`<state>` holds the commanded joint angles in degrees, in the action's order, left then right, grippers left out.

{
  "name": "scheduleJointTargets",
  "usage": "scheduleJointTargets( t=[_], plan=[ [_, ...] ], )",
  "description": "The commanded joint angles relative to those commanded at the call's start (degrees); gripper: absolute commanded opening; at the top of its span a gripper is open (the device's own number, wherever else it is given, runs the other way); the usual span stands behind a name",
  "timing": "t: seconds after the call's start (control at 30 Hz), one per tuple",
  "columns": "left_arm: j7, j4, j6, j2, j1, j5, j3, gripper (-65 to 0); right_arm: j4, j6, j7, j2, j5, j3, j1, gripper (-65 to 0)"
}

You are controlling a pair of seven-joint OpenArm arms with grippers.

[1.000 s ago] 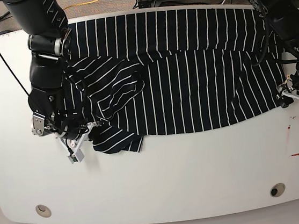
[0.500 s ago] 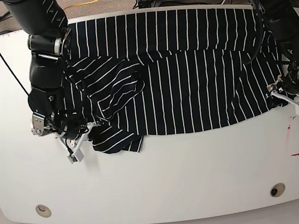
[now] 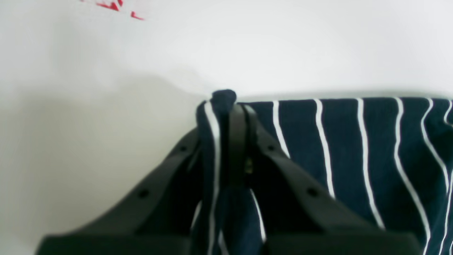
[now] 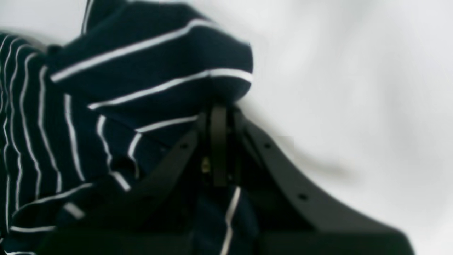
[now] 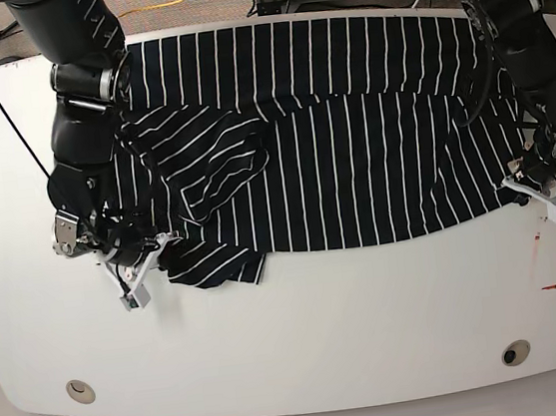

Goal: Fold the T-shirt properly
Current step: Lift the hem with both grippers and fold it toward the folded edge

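Bunching T-shirt (image 4: 148, 81) cloth, right gripper (image 4: 219, 117) tips hidden underneath

- I am seeing both arms reaching down from the far edge of the base view, each one bending toward a near corner of the T-shirt (image 5: 351, 139).
- The left gripper (image 3: 226, 106) is pinching a fold of striped cloth, its two dark fingers (image 3: 283, 166) pressing together on it (cloth is bulging just past the tips).
- The right gripper (image 4: 219, 113) is clamping a bunched flap of the same garment, its jaws drawn tight together.
- In the base view, the right gripper (image 5: 134, 269) is sitting low at that view's left and the left gripper (image 5: 534, 184) at its right.
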<state>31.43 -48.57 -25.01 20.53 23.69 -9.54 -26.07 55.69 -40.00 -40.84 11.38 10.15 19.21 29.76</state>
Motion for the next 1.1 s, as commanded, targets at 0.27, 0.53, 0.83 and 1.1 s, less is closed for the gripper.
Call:
scheduleJointTargets(
  t=[0.27, 0.53, 0.83, 1.1],
  plan=[
    [5.9, -12.7, -6.1, 0.4, 0.0, 0.1, 0.9, -65.0, 7.3, 0.0, -4.7, 0.1, -0.1, 0.0, 0.4, -65.0],
    [10.5, -22.3, -9.4, 0.8, -0.4, 0.1, 1.1, -65.0, 10.7, 0.0, -7.1, 1.9, -0.1, 0.0, 0.4, -65.0],
    [10.6, -25.0, -14.9, 1.5, -0.6, 0.1, 1.1, -65.0, 17.8, 0.0, -10.1, 2.1, 0.1, 0.3, -1.2, -65.0],
    [10.3, -25.1, -15.0, 1.9, -1.7, 0.1, 1.1, -65.0, 25.1, 0.0, -13.5, 2.2, 0.4, 0.4, -4.4, -65.0]
  ],
)
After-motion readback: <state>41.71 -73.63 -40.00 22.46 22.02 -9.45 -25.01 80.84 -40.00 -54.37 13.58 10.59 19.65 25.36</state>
